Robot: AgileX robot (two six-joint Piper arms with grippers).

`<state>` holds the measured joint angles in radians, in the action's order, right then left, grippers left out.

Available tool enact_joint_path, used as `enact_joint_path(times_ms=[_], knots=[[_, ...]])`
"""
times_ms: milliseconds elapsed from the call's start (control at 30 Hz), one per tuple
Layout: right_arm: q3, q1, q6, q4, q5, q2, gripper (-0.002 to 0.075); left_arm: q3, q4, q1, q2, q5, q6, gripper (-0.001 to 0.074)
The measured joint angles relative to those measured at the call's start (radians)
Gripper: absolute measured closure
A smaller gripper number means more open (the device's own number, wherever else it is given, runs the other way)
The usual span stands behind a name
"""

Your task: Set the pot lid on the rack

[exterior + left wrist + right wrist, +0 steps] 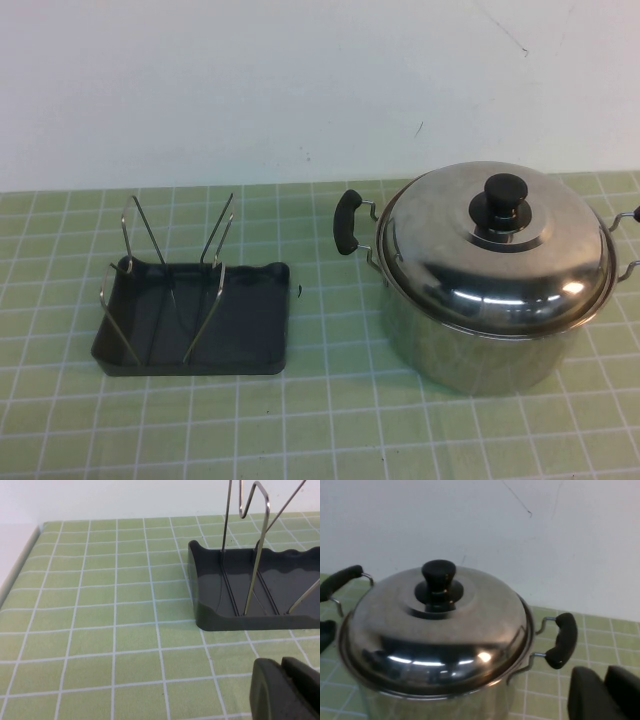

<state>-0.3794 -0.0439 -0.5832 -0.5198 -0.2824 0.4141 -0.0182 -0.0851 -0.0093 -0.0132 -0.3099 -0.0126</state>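
While my right gripper [602, 695] hangs near the pot [470, 350], fingers' state I cannot tell, the pot lid [495, 250] sits ahead on it; its slick black knob [438, 580] could slip. My left gripper [285, 690], shut and empty, waits beside the rack [195, 320], whose thin prongs [257, 555] may tip a heavy lid

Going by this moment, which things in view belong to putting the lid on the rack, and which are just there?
Belongs to the job:
- pot lid, sitting closed on the pot
- rack, empty, to the pot's left
- left gripper, low near the rack
- right gripper, beside the pot

Just there:
- pot, carrying the lid
- green checked mat
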Motion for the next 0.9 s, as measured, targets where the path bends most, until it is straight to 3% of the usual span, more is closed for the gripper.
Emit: enact_joint_path(times_ms=[67, 167, 233, 333, 433, 600, 900], knots=[[-0.027, -0.011, 0.06, 0.064, 0.03, 0.078, 0.0635, 0.0, 0.0, 0.0, 0.0, 0.0, 0.0, 0.0738], [-0.053, -0.067, 0.338, 0.344, 0.138, 0.183, 0.0494, 0.0, 0.0, 0.0, 0.0, 0.0, 0.0, 0.0738], [-0.057, -0.113, 0.556, 0.553, 0.271, 0.256, 0.0385, 0.0, 0.0, 0.0, 0.0, 0.0, 0.0, 0.0738], [-0.061, -0.162, 0.739, 0.74, 0.533, 0.394, 0.0293, 0.0, 0.0, 0.0, 0.0, 0.0, 0.0, 0.0738], [-0.077, -0.179, 0.8, 0.839, 0.767, 0.56, 0.0265, 0.0, 0.0, 0.0, 0.0, 0.0, 0.0, 0.0738], [-0.15, -0.183, 0.822, 0.916, 0.997, 0.848, 0.0255, 0.0, 0.0, 0.0, 0.0, 0.0, 0.0, 0.0738], [-0.332, -0.183, 0.875, 1.056, 1.121, 1.174, 0.0253, 0.0, 0.0, 0.0, 0.0, 0.0, 0.0, 0.0738]])
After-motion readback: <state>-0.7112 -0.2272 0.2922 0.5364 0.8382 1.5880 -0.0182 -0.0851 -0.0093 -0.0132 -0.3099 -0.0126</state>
